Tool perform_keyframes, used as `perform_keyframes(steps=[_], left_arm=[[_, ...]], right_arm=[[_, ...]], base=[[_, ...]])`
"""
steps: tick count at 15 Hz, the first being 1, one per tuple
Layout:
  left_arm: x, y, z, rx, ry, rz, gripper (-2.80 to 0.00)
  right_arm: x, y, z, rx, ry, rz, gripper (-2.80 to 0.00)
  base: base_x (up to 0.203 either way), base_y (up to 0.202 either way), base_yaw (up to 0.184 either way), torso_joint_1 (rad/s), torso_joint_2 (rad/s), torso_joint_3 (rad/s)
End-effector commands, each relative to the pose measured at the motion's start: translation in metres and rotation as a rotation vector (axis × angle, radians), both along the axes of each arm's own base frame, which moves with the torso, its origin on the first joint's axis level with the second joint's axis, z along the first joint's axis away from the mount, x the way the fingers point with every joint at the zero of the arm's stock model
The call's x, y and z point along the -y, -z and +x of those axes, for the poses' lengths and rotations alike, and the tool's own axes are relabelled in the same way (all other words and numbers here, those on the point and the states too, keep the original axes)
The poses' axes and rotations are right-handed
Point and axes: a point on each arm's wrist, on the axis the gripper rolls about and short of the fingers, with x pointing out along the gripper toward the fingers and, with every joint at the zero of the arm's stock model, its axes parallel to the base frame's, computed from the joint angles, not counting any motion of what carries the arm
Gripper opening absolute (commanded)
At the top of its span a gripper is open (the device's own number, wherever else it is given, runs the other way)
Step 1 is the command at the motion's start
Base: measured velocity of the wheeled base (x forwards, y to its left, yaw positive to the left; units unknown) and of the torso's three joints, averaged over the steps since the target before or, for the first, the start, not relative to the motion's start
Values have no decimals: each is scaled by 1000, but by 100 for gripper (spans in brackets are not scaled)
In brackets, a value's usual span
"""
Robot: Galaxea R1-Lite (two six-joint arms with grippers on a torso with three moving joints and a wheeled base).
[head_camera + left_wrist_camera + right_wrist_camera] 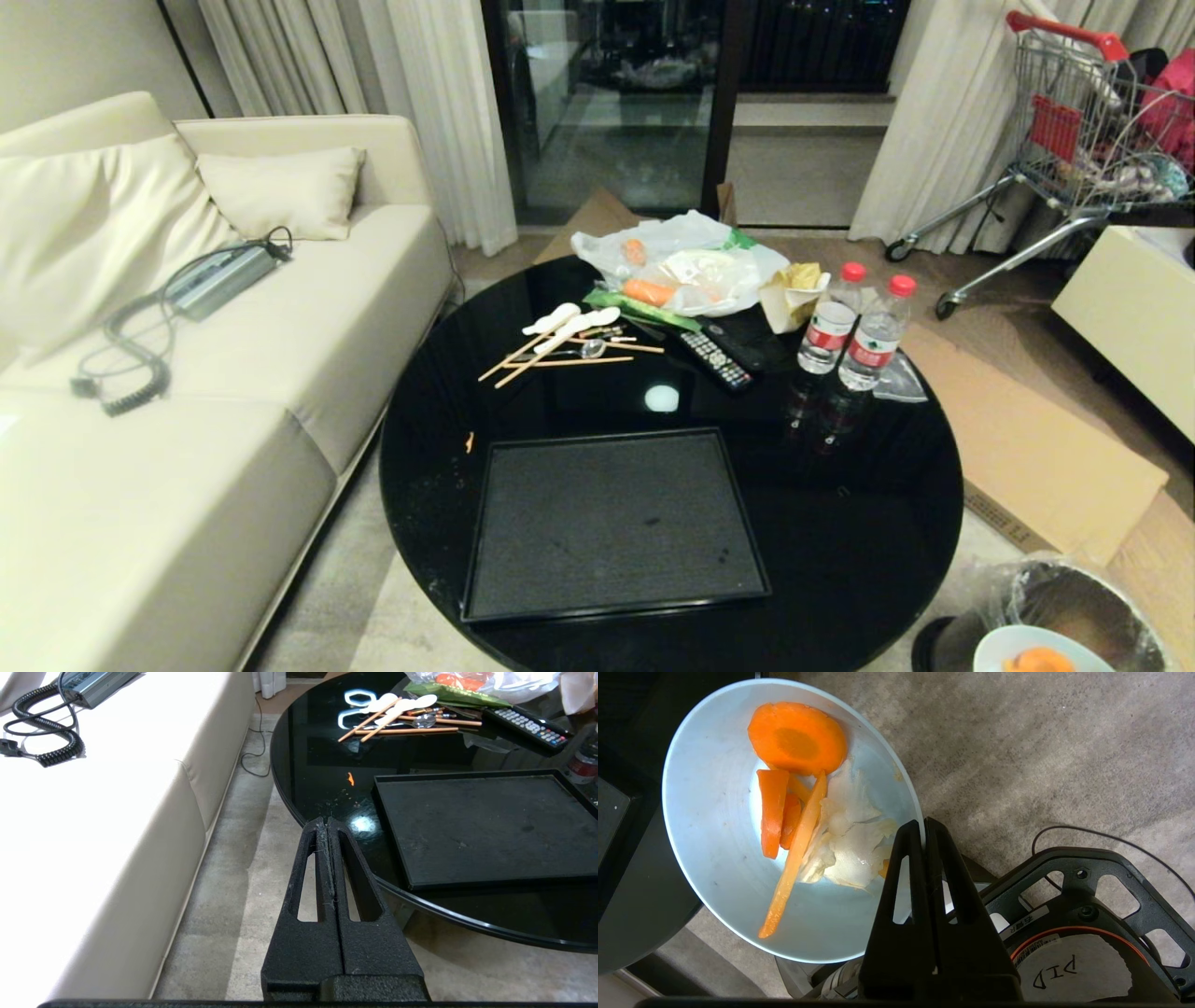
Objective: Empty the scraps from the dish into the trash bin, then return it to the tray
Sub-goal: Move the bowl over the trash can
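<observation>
My right gripper (923,823) is shut on the rim of the dish (714,826), a pale blue-white bowl held in the air over the carpet. The scraps lie inside it: orange carrot slices (798,737) and pale bits (852,844). In the head view only the dish's upper part shows at the bottom right, just in front of the silvery trash bin (1074,597) with its clear liner. The black tray (611,523) lies bare on the round black table (868,541). My left gripper (325,821) hangs shut and empty by the table's left edge, near the tray (486,826).
At the table's far side lie chopsticks and spoons (569,341), a remote (714,359), a plastic bag with carrots (681,266) and two water bottles (864,331). A cream sofa (187,420) stands left, cardboard (1046,448) right. My own base (1087,933) is below the dish.
</observation>
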Motion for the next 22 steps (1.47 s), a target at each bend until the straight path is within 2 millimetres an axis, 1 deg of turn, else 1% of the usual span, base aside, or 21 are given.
perform_keyframes(steps=[1, 22], left_arm=[[0, 0, 0, 1, 0, 0, -280], [0, 0, 0, 1, 0, 0, -280]], right_arm=[[0, 0, 0, -2, 5, 0, -280], [0, 4, -2, -17, 16, 4, -280]], base=[[0, 0, 0, 0, 0, 0], [0, 0, 0, 0, 0, 0]])
